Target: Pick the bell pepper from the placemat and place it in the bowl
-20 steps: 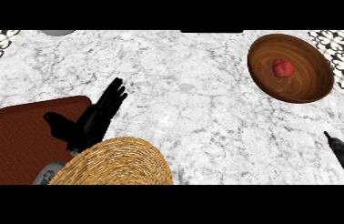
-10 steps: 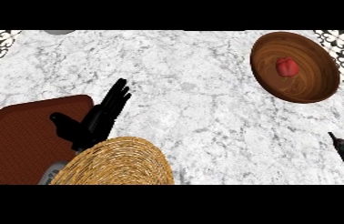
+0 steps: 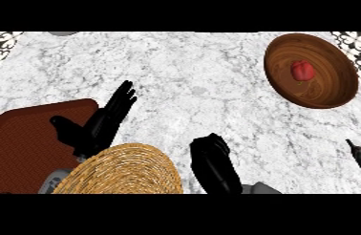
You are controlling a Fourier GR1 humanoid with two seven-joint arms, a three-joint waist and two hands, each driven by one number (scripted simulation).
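The red bell pepper (image 3: 302,70) lies inside the brown wooden bowl (image 3: 331,93) at the far right of the marble counter. The dark red-brown placemat (image 3: 32,138) sits at the left edge partly hidden by my left hand and a round woven straw piece. My left hand (image 3: 99,126) rests over the placemat's right edge, open, with straight fingers pointing up and to the right. My right hand (image 3: 214,165) shows at the lower middle, back up, its fingers curled under and holding nothing. It is far from the bowl.
A round woven straw piece (image 3: 123,172) lies at the lower left, partly over the placemat and over my left wrist. A small dark shape (image 3: 354,152) pokes in at the right edge. A grey object (image 3: 63,33) shows at the far left.
My right hand has come into view at the lower middle, where only counter showed before. The left hand, the pepper and the bowl have stayed where they were.
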